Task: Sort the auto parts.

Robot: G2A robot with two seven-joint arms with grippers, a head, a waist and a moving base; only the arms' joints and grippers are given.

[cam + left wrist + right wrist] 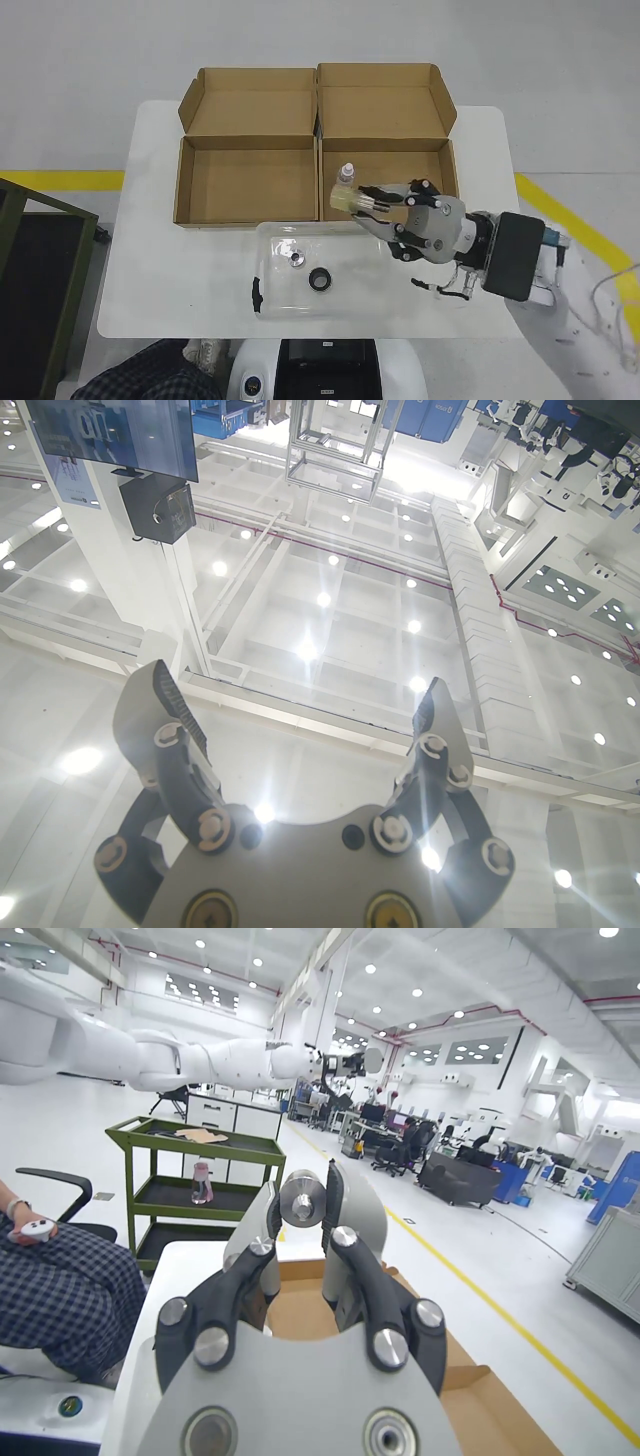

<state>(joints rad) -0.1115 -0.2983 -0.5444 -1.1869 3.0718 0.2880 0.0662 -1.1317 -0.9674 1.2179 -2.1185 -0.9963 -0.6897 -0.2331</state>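
Between fingers of R pincer (300,1209): metal part (301,1204), clamped tight, stubby end facing back toward wrist. Right under pincer: near corner of R box (390,160), cardboard, lid open. Farther off to pincer's side: L box (245,185), same kind, touching the first. Below pincer, off to the left: clear tray (350,298) w/ black ring (320,279), small silver bit (296,258), black strip (256,295) at edge. Underneath everything: white table (150,250). L pincer (300,695): fingers wide apart, pointing up at ceiling (320,600).
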